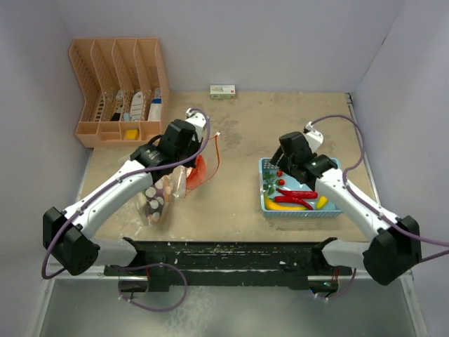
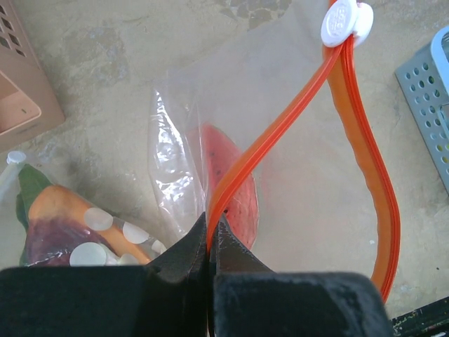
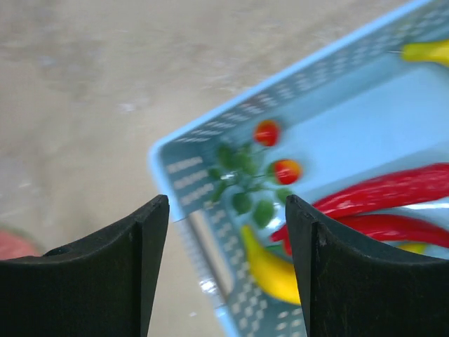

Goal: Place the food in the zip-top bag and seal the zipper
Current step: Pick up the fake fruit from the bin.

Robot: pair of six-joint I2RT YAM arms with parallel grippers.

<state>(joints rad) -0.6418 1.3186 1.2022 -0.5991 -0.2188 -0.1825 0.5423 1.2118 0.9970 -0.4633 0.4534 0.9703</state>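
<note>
My left gripper (image 2: 210, 228) is shut on the red-orange zipper (image 2: 280, 133) of the clear zip-top bag (image 2: 175, 147) and holds its mouth up; a white slider (image 2: 344, 21) sits at the far end. An orange-red chunk (image 2: 235, 182) lies inside the bag, with more food (image 2: 63, 225) in a separate bag beside it. In the top view the left gripper (image 1: 191, 163) stands over the bag (image 1: 161, 196). My right gripper (image 3: 228, 200) is open above the back left corner of the light blue basket (image 3: 182, 165), with nothing between its fingers. In the basket lie a green leafy piece (image 3: 245, 175), red chilies (image 3: 393, 189) and a yellow banana piece (image 3: 270, 270).
A peach desk organizer (image 1: 119, 91) stands at the back left, and a small white box (image 1: 222, 90) lies against the back wall. The blue basket (image 1: 335, 210) sits to the right of the bag. A black frame (image 1: 224, 256) runs along the table's near edge.
</note>
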